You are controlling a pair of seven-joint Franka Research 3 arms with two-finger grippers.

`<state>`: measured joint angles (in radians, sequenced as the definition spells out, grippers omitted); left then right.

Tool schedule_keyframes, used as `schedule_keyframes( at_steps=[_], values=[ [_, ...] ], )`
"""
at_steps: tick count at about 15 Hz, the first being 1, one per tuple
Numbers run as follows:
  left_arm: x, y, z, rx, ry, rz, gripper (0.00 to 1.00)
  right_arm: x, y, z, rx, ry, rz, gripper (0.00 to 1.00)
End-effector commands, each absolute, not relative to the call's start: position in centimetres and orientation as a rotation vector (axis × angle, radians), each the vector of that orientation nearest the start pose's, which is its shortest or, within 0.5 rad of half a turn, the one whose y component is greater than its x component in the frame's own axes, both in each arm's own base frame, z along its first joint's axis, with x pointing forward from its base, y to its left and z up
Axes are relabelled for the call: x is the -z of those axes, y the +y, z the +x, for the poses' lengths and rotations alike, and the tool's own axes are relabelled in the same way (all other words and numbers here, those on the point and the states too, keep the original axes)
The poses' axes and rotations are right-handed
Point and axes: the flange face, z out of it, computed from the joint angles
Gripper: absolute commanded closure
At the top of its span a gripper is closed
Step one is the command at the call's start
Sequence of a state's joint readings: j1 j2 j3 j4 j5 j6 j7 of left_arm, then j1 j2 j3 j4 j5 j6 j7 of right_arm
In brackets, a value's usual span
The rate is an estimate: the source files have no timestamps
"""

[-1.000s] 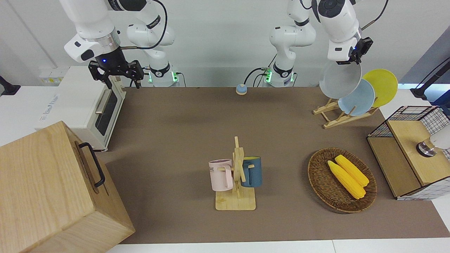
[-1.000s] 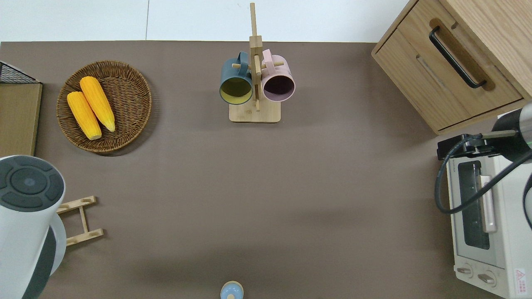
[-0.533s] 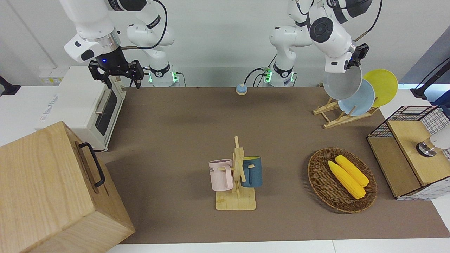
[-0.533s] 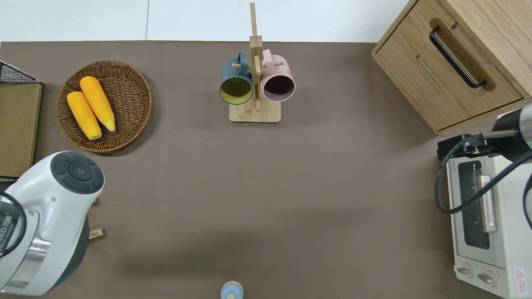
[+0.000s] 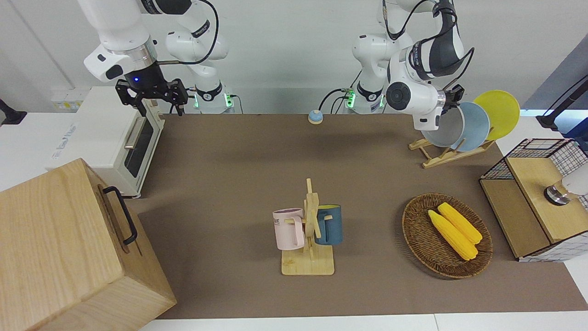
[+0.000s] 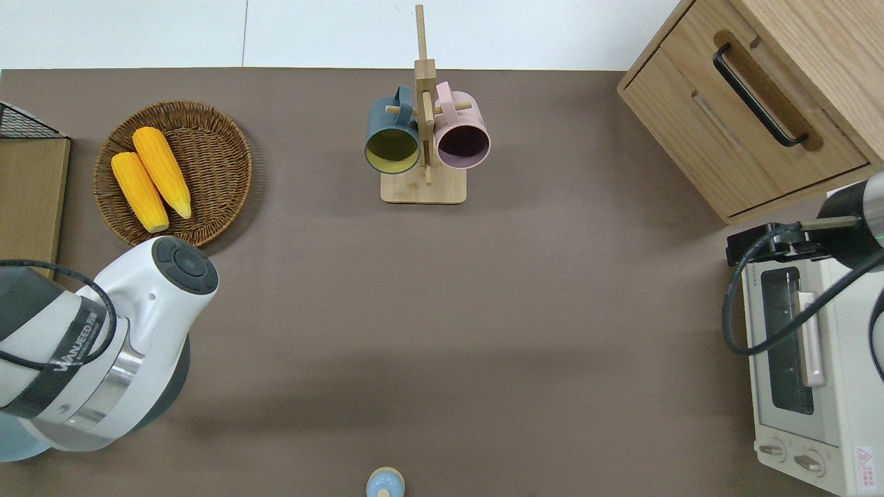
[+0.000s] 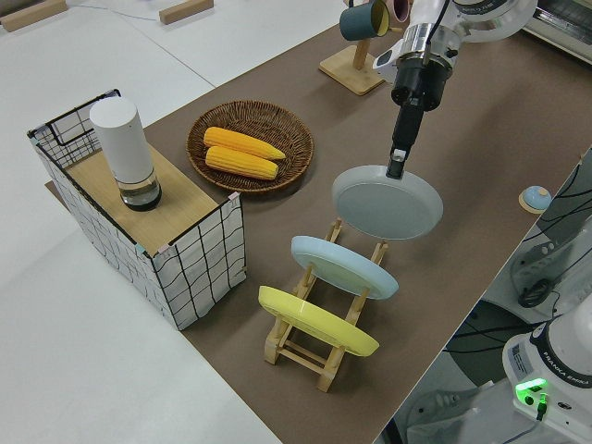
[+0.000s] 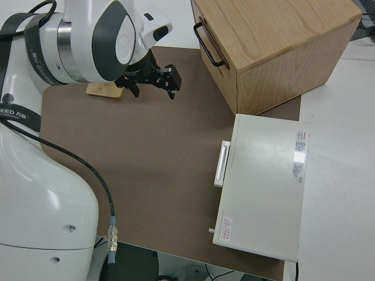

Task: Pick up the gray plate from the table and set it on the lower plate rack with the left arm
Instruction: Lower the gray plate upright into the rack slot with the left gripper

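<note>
Gray plate, mid-frame in our left side view, hangs tilted from the left gripper, which pinches its rim. We judge placing is underway: next, lower it into the rack's free slot beside the blue plate. Right gripper is parked, jaws spread.

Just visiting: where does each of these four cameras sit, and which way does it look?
Front: across the table, facing both arms; left pincer holds the gray plate, right arm parked.
Overhead: above, looking straight down; left arm wrist and right arm's cable show.
Left side: raised at the left arm's end, looking along the table at the lower plate rack; left pincer shows.
Right side: beside the right arm, looking over the toaster oven; right pincer, open, shows.
Shared: front and overhead both show the mug stand.
</note>
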<state>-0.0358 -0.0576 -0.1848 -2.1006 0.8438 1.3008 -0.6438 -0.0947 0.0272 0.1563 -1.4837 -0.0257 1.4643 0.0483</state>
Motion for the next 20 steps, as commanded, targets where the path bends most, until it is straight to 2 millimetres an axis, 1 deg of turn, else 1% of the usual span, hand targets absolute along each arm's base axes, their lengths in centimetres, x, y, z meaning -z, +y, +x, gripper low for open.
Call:
schedule_keyframes(
  at_steps=[1,4,9,12,14,19,20],
  values=[
    [-43.7,-1.1,47.2,-0.290,-0.328,-1.968,1.00,-64.4,3.1,55.1,-0.066,-0.014,-3.162,0.017],
    [-42.1,-1.1,47.6,-0.304,-0.320,-1.960,1.00,-64.3,3.1,55.2,-0.066,-0.014,-3.162,0.017],
    [-40.4,-1.3,47.9,-0.278,-0.332,-1.970,1.00,-64.4,3.1,55.1,-0.066,-0.016,-3.162,0.017],
    [-39.8,-1.2,48.0,-0.284,-0.327,-1.977,1.00,-64.4,3.1,55.1,-0.063,-0.014,-3.162,0.017],
    [-39.1,-1.3,47.9,-0.288,-0.315,-1.985,1.00,-64.4,3.1,55.1,-0.066,-0.014,-3.162,0.017],
    [-38.4,-1.2,47.9,-0.300,-0.311,-1.983,1.00,-64.4,3.1,55.1,-0.063,-0.014,-3.162,0.017],
    [-37.9,-1.3,47.9,-0.309,-0.303,-1.980,1.00,-64.4,3.1,55.1,-0.063,-0.014,-3.162,0.017]
  ],
)
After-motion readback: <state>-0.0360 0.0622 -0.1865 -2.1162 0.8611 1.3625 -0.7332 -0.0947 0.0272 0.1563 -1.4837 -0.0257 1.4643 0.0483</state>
